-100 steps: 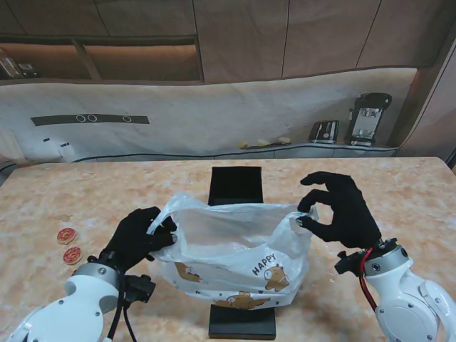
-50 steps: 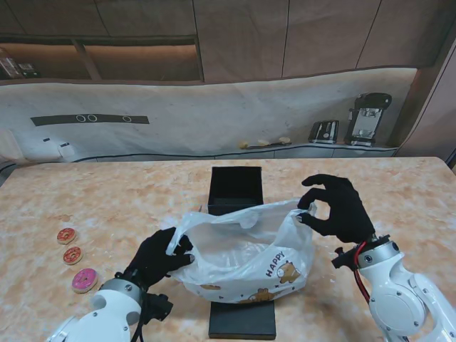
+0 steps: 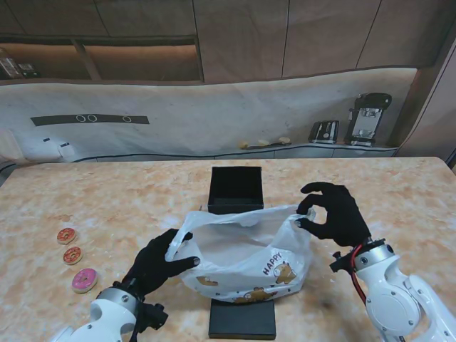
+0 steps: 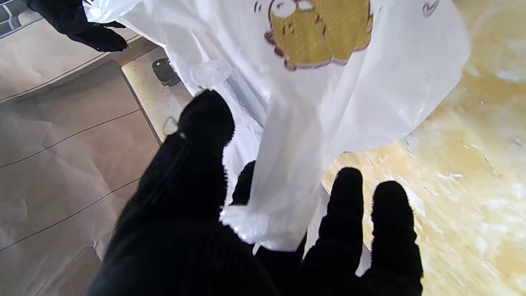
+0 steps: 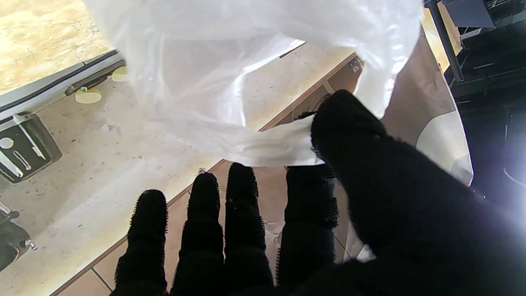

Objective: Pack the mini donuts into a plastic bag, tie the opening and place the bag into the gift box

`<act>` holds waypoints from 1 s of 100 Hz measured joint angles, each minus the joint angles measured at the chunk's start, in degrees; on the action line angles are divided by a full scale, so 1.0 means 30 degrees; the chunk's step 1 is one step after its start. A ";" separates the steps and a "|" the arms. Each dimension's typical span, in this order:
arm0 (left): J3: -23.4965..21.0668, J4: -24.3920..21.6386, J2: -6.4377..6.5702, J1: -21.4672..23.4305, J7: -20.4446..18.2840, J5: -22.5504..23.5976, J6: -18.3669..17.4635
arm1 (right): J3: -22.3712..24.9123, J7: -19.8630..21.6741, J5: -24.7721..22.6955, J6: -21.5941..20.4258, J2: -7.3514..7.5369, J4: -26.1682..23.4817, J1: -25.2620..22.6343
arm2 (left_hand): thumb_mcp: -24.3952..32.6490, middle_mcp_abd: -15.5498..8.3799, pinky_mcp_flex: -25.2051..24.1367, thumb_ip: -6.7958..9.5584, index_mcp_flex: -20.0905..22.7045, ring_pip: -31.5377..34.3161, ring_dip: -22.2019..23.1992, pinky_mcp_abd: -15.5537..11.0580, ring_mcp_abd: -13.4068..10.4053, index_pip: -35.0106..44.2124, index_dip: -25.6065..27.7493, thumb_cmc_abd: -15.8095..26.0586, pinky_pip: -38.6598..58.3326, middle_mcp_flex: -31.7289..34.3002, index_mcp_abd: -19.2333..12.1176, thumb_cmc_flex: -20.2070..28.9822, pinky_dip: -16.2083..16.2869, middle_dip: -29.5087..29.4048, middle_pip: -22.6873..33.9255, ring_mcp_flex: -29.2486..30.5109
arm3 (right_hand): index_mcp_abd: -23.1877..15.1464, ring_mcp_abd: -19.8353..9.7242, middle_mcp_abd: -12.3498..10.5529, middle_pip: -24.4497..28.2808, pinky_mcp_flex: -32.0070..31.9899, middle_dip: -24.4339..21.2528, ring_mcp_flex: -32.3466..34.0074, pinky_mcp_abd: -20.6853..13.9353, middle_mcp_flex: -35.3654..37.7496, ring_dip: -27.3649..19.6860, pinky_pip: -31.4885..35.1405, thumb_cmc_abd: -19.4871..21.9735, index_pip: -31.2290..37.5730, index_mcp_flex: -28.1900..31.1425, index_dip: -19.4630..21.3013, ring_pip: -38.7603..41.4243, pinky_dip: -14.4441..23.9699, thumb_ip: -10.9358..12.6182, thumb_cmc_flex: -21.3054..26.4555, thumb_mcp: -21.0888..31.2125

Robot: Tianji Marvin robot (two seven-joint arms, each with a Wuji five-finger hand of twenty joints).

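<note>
The left hand [image 3: 158, 263] is opening at the left edge of the plastic bag [image 3: 246, 260], thumb and fingers [image 4: 349, 193] apart; the right hand [image 3: 333, 214] pinches the opposite rim between thumb and forefinger, its other fingers [image 5: 150, 213] spread. Between them the bag hangs just over the desk [image 3: 142, 196], mouth stretched open and facing up and away from me, its long axis running left to right from one hand to the other, the bear print on the side nearest me. It sits above a black slab [image 3: 242, 322], probably the box lid, with the open black gift box [image 3: 236, 187] just beyond it. Three mini donuts [image 3: 73, 255] lie on the desk well to the left, not yet packed. To do this step well, I would keep the right pinch firm while the left hand lets go, so the mouth holds open, then lower the bag until its base rests before sending the free hand to fetch donuts.
</note>
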 measured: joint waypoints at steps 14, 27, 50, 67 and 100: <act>-0.0729 -0.0122 0.0186 0.0394 -0.0631 0.0280 -0.0500 | -0.0137 -0.0074 0.0039 -0.0093 -0.0001 0.0123 0.0141 | -0.1986 -0.0018 -0.0689 0.0008 0.0000 -0.1820 -0.1275 -0.0007 -0.0271 -0.0553 -0.0443 0.0250 -0.3299 -0.0937 -0.0211 -0.0701 -0.1369 -0.1187 -0.1390 -0.1171 | 0.0000 0.0002 0.0000 0.0000 0.0052 0.0000 0.0000 0.0000 0.0000 0.0000 0.0010 0.0000 0.0000 0.0000 -0.0011 0.0000 -0.0001 0.0000 0.0000 0.0000; -0.0883 -0.0299 0.0322 0.0547 -0.0924 0.0456 -0.0472 | -0.0211 -0.0088 0.0166 -0.0212 -0.0007 0.0280 0.0292 | -0.2808 -0.0021 -0.0825 0.0184 -0.0382 -0.2590 -0.1671 -0.0082 -0.0309 -0.1372 -0.0685 0.0600 -0.4625 -0.1640 -0.0334 -0.0873 -0.1946 -0.1715 -0.1934 -0.1753 | 0.0000 0.0004 0.0000 0.0000 0.0057 0.0000 0.0000 0.0001 0.0000 0.0000 0.0011 0.0000 0.0000 0.0000 -0.0013 0.0000 -0.0001 0.0000 0.0000 0.0000; -0.0921 -0.0362 0.0538 0.0399 -0.1678 0.1552 -0.0224 | -0.0117 -0.0231 0.0230 -0.0586 -0.0036 0.0458 0.0405 | -0.3266 0.0008 -0.0673 0.0184 -0.0473 -0.1382 -0.0667 -0.0224 -0.0435 -0.1773 -0.0731 0.0689 -0.3509 -0.2038 -0.0326 -0.1139 -0.1326 -0.0610 -0.1041 -0.1883 | 0.0000 0.0005 0.0000 0.0000 0.0060 0.0000 0.0000 0.0002 0.0000 0.0000 0.0017 0.0000 0.0000 0.0000 -0.0016 -0.0001 -0.0165 0.0000 0.0001 0.0000; -0.0929 -0.0208 0.0589 0.0106 -0.1612 0.2005 -0.0227 | 0.0200 -0.0270 0.0223 -0.0966 -0.0059 0.0567 0.0386 | -0.3445 0.0011 -0.0546 0.0184 -0.0457 -0.0049 0.0479 -0.0445 -0.0477 -0.1776 -0.0731 0.0689 -0.1958 -0.1795 0.0240 -0.1546 -0.0434 0.0817 -0.0304 -0.1675 | -0.0001 0.0006 0.0000 0.0000 0.0062 0.0000 0.0000 0.0003 0.0000 0.0000 0.0018 0.0000 0.0000 0.0000 -0.0017 -0.0001 -0.0170 0.0000 0.0001 0.0000; -0.0640 0.0501 0.0498 -0.0431 -0.0128 0.4327 -0.0949 | 0.0597 -0.0546 0.0211 -0.1530 -0.0069 0.0922 0.0347 | -0.3446 0.0026 -0.0410 0.0184 -0.1238 0.0207 0.0479 -0.0457 -0.0476 0.0314 0.1264 0.0939 -0.0899 -0.1786 0.0839 -0.1311 -0.0434 0.1043 0.0233 -0.1499 | -0.0001 0.0006 0.0000 0.0000 0.0066 -0.0001 0.0000 0.0005 0.0000 0.0000 0.0020 -0.0001 -0.0002 0.0079 -0.0047 -0.0121 -0.0171 0.0000 0.0001 0.0000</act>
